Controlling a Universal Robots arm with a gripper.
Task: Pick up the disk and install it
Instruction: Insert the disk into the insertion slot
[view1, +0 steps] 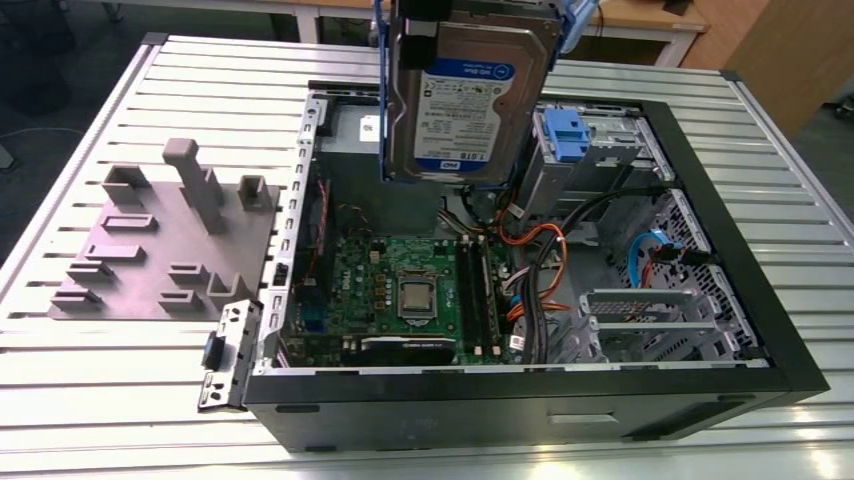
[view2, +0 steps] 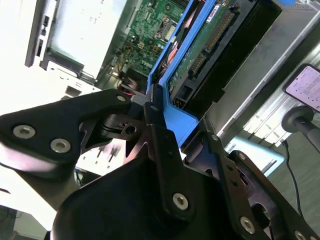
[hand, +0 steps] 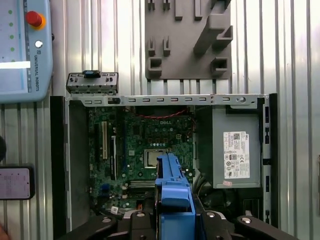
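One disk (view1: 467, 100) hangs upright over the open case (view1: 534, 385), its white-and-blue label facing the exterior view and its lower edge above the board (view1: 407, 290), clear of it. Two blue rails run along the disk's sides. The gripper (view2: 180, 115) holds it from above. In the second wrist view its two black fingers (view2: 157, 135) are clamped on the blue rail end, one on each side. The exterior view's upper edge cuts off the top of the disk and most of the gripper. In the first wrist view the disk is seen edge-on as a blue rail that covers part of the board. In the exterior view the disk hides much of the one grey box (hand: 220, 125), whose white label is plain in the first wrist view. One bare blue bracket (view1: 567, 135) sits in the drive bay toward the exterior view's right of the disk. A tangle of orange, black and blue cables (view1: 534, 250) lies below the bay, too knotted to count. Outside the case, on the slatted table (view1: 134, 400), are one grey tray (view1: 160, 250) with upright pegs and one small panel (view1: 227, 355) just beside the case's corner. One pendant (hand: 25, 50) with a red button and one phone (hand: 15, 182) are both cut off by the first wrist view's edge.
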